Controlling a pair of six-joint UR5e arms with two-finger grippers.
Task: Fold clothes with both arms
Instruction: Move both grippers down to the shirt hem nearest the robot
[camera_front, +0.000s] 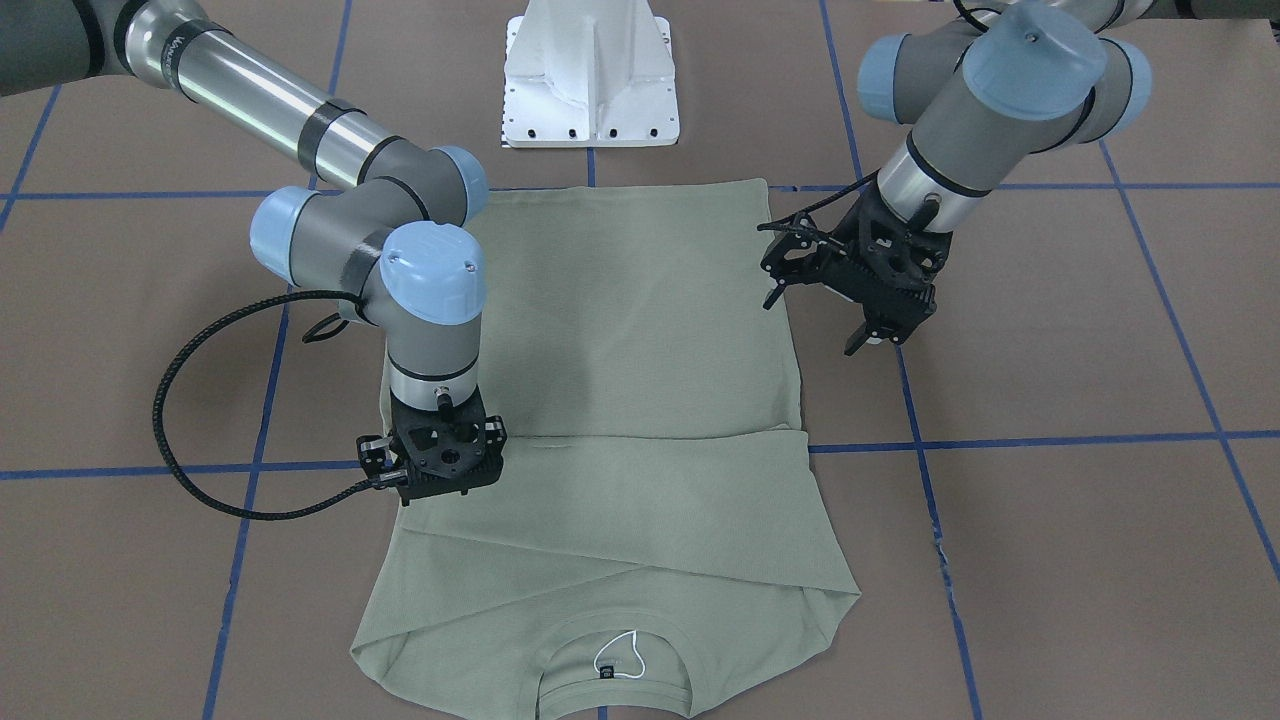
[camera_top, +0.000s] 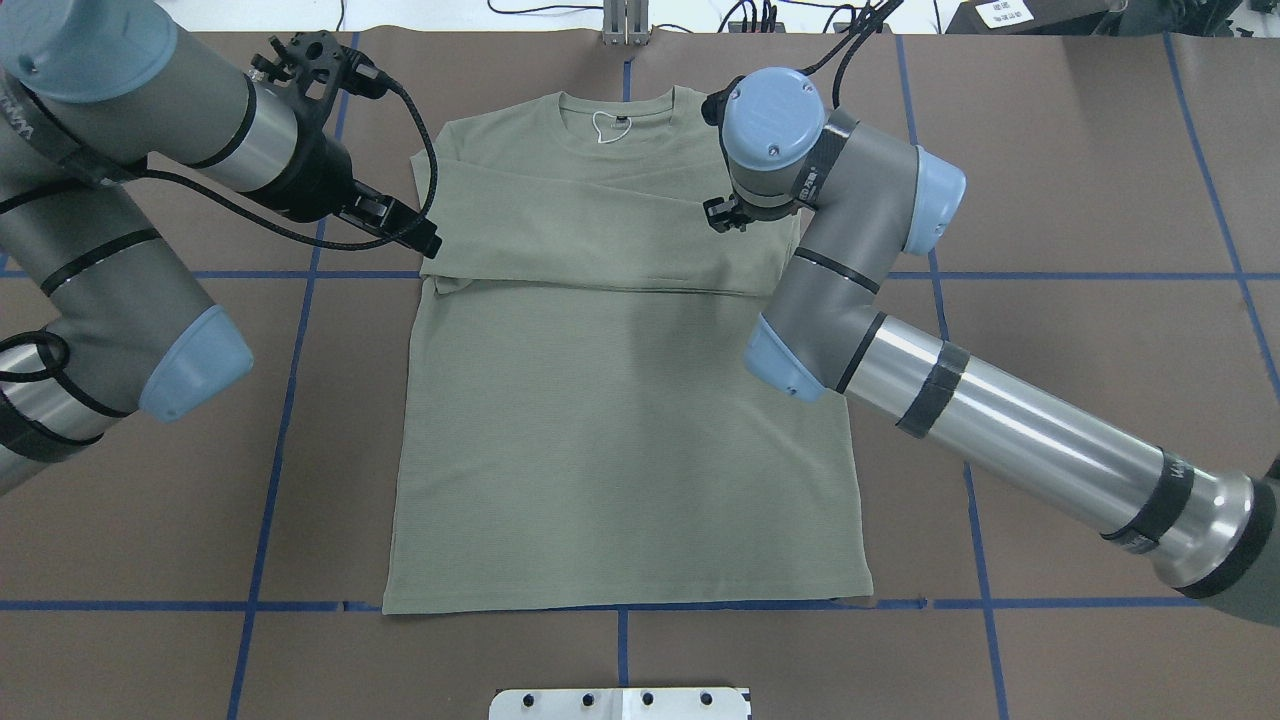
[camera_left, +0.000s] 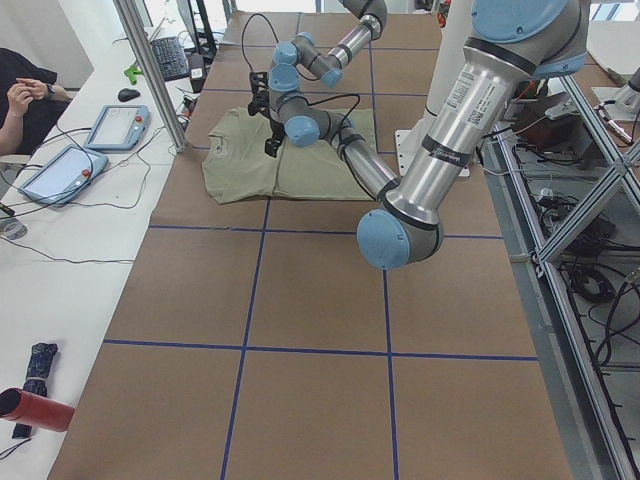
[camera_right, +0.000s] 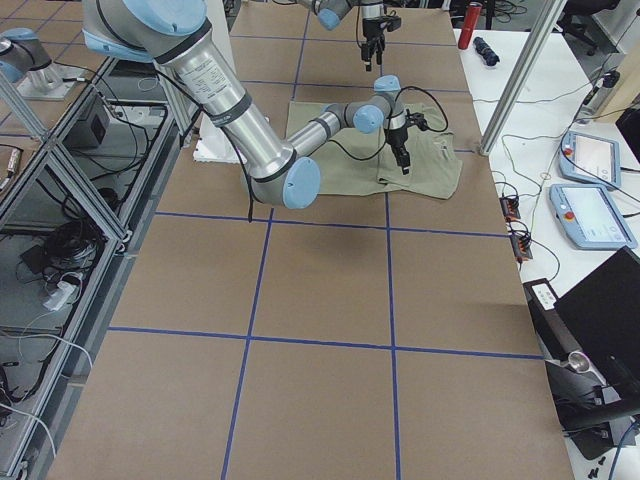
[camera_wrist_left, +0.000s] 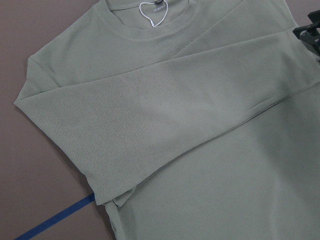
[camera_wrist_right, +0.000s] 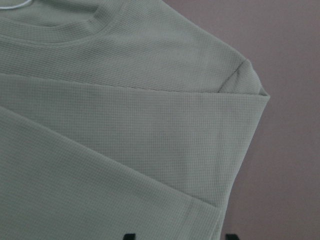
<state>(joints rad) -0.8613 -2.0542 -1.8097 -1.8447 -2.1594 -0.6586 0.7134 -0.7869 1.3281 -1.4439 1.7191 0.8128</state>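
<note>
The pale sage-green shirt (camera_front: 620, 330) lies flat on the brown table, both long sleeves folded across the chest (camera_top: 600, 240) and the neck tag (camera_top: 620, 120) at the far end. My right gripper (camera_front: 445, 478) points down at a tilt, just above the folded sleeve at the shirt's right shoulder edge. Its fingertips (camera_wrist_right: 130, 236) stand apart with nothing between them. My left gripper (camera_front: 815, 322) hangs tilted, off the cloth, beside the shirt's left edge near the sleeve fold (camera_top: 410, 228). It looks open and empty. The left wrist view shows the folded sleeves (camera_wrist_left: 200, 125) from above.
The white metal pedestal (camera_front: 590, 80) stands at the robot's side of the table. Blue tape lines (camera_top: 290, 400) cross the brown surface. In the exterior left view a side bench holds tablets (camera_left: 60, 170), with an operator (camera_left: 25, 95) sitting there.
</note>
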